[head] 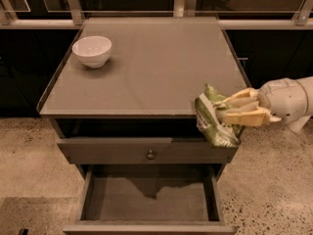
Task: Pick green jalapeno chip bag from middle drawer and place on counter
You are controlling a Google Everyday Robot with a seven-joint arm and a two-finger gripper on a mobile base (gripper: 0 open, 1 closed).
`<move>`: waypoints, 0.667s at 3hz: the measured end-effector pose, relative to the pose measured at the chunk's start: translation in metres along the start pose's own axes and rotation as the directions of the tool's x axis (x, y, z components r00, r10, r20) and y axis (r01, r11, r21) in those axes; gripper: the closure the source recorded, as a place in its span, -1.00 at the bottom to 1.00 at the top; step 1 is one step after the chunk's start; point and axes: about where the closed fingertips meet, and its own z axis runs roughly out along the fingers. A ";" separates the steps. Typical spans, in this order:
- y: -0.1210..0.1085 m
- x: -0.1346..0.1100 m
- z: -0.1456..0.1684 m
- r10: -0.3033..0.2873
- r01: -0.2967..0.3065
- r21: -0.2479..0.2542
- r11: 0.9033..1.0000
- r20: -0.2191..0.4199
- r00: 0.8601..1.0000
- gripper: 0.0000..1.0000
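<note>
I have the pincer (pixel 222 112) clenched on the green jalapeno chip bag (pixel 213 127), held sideways at the counter (pixel 156 67) front right corner, clear of the open middle drawer (pixel 146 199); I judge it must rise over the rim to land

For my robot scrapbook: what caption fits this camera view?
The gripper holds the green chip bag by the counter's front-right corner, above the open drawer.
</note>
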 end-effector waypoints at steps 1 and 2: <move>-0.039 -0.020 -0.023 -0.029 0.028 0.057 0.998 0.023 0.999 1.00; -0.073 -0.034 -0.043 -0.048 0.041 0.125 0.991 0.052 0.997 1.00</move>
